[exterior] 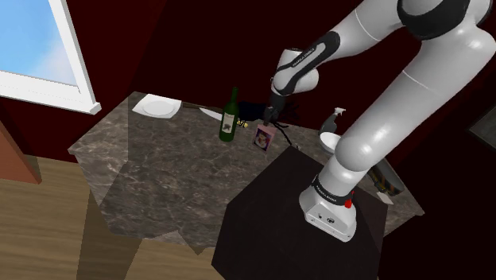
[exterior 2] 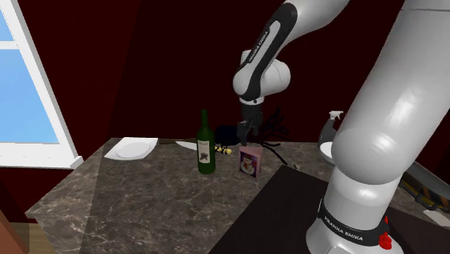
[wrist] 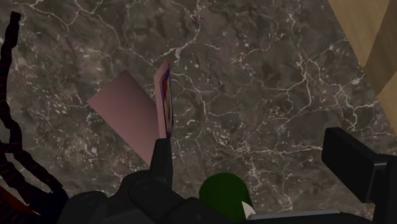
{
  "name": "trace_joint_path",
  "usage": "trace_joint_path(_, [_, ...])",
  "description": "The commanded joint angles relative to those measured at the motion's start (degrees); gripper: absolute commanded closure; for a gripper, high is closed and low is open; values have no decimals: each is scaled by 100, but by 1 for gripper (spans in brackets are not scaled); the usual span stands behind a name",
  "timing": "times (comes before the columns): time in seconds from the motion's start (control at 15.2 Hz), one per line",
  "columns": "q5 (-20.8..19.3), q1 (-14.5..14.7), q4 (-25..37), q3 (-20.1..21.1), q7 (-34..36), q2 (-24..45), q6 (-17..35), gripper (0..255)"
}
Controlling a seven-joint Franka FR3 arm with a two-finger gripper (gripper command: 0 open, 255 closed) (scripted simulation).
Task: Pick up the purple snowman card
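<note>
Fingers (wrist: 162, 159) spread wide above the card, holding nothing.
The purple snowman card (wrist: 164, 102) stands folded on the marble worktop (wrist: 254, 76) near the green bottle (exterior: 230, 119). Its thin edge runs across the closing direction (well aligned) but lies in line with one finger, not in the gap. I judge a sideways shift is needed first.

Surface: dark veined marble countertop (exterior: 159, 171).
Stood upright on it: green bottle (exterior: 230, 121), purple card (exterior: 264, 137).
Laid flat on it: white plate (exterior: 156, 106).
</note>
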Motion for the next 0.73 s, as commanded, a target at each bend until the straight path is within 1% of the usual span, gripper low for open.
trace_joint_path(0.0, [222, -12, 161, -126, -300, 537, 385, 0])
trace_joint_path(0.2, [784, -94, 436, -151, -861, 1342, 891, 0])
trace_joint_path(0.4, [1409, -386, 792, 64, -1460, 2126, 1291, 0])
trace_joint_path(0.46, [1521, -487, 882, 143, -1573, 2295, 1368, 0])
trace_joint_path(0.66, [1694, -624, 937, 318, -1696, 2570, 1586, 0])
